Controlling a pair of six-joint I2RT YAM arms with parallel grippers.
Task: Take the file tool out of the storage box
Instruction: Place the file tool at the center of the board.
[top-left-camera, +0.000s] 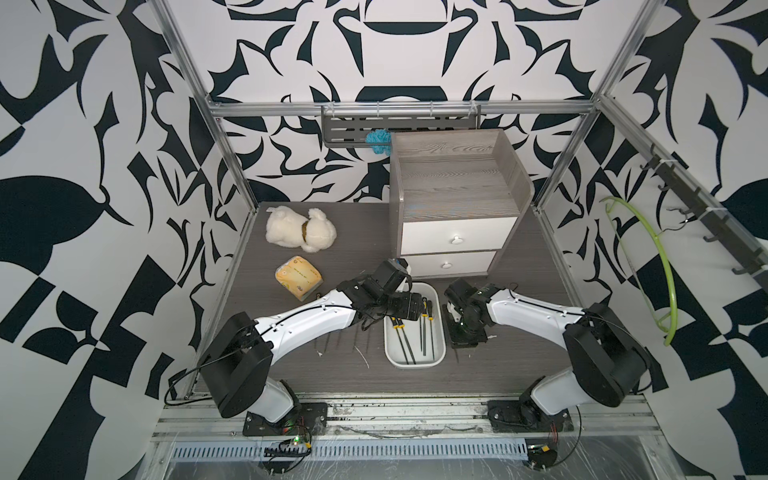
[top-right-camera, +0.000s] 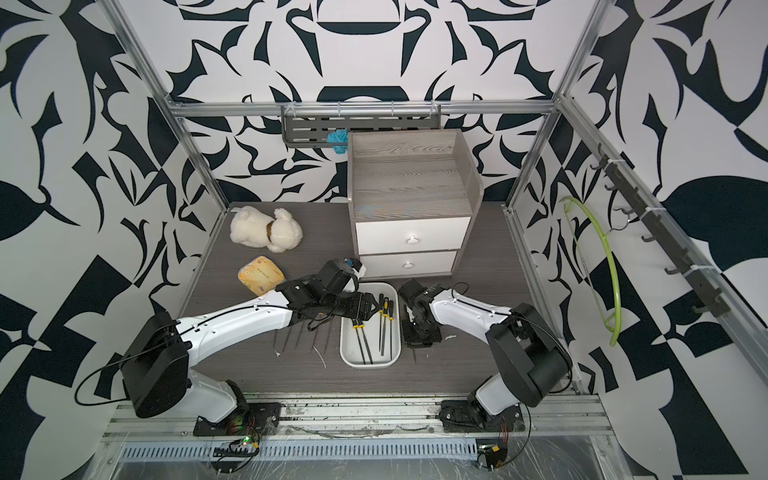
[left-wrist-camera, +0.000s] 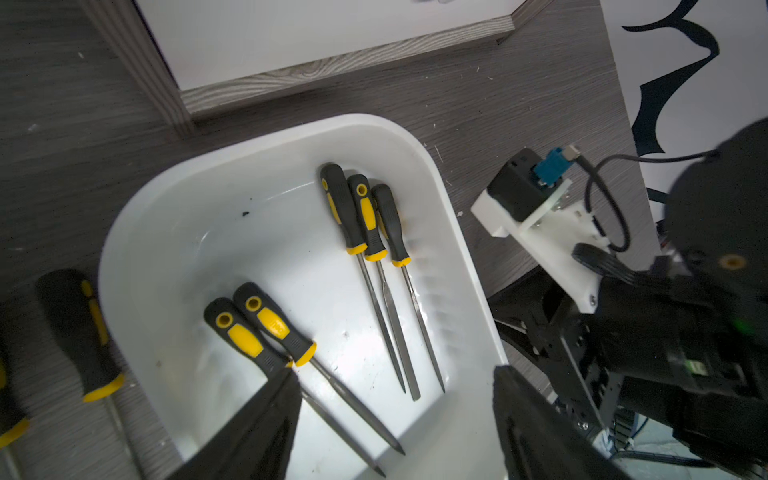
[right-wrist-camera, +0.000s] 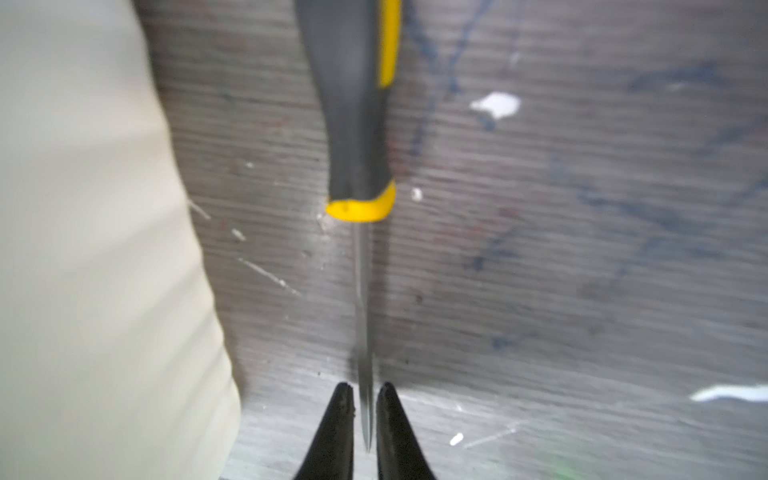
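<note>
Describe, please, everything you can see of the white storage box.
The storage box is a shallow, glossy white plastic tray, rectangular with rounded corners and no lid. It lies flat on the grey wood-grain table, just in front of the drawer cabinet but apart from it. Inside lie black-and-yellow-handled files: a trio near one long wall and a pair nearer the other. A few dark specks mark its floor. The left tool hovers above it, jaws open.

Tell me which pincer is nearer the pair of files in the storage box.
Left. The left pincer hovers open over the pair of files in the storage box; the right pincer sits outside it, down at the table, astride another file.
</note>
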